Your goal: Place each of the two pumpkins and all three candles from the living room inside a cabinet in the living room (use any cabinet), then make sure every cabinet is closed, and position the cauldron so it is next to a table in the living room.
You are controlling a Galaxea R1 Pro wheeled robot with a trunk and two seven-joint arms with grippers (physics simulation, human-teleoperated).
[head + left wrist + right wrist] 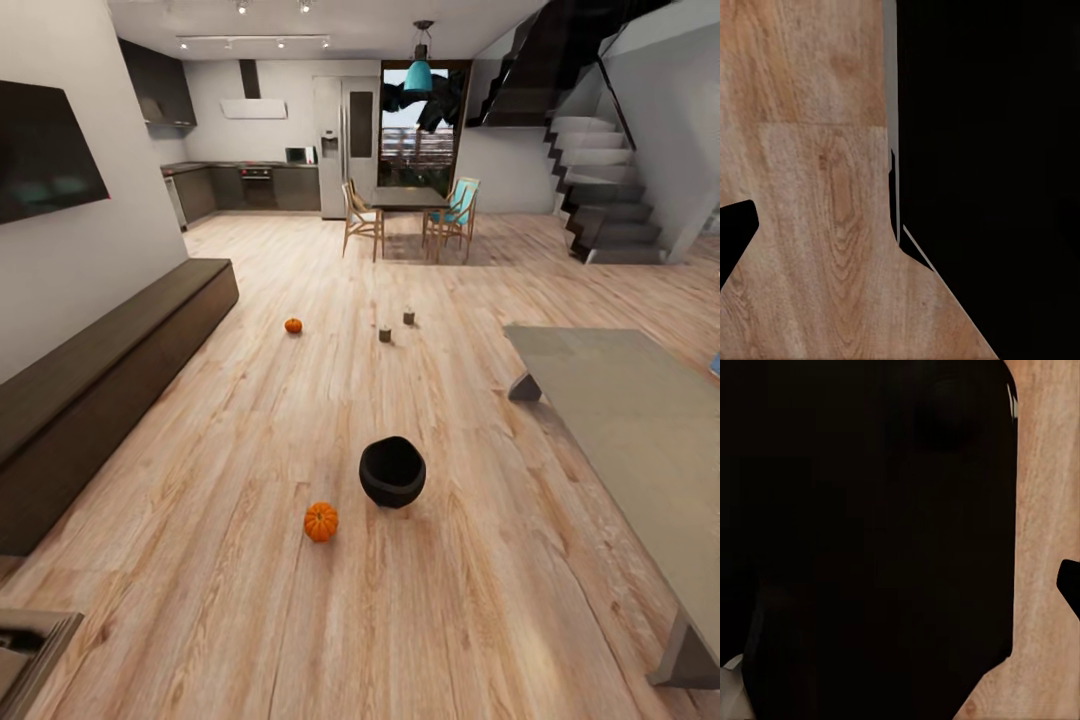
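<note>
Two orange pumpkins lie on the plank floor in the head view: one near, one farther off. The black cauldron stands upright just right of the near pumpkin. Two stubby candles stand beyond it, close together. The long, low dark cabinet runs along the left wall, its fronts shut. The left wrist view looks down on floor planks beside a black body, with a dark tip that may be a finger. A similar dark tip edges the right wrist view.
A grey low table fills the right side, on angled legs. A black TV hangs above the cabinet. A dining table with chairs, a kitchen and dark stairs lie at the back. Open floor surrounds the objects.
</note>
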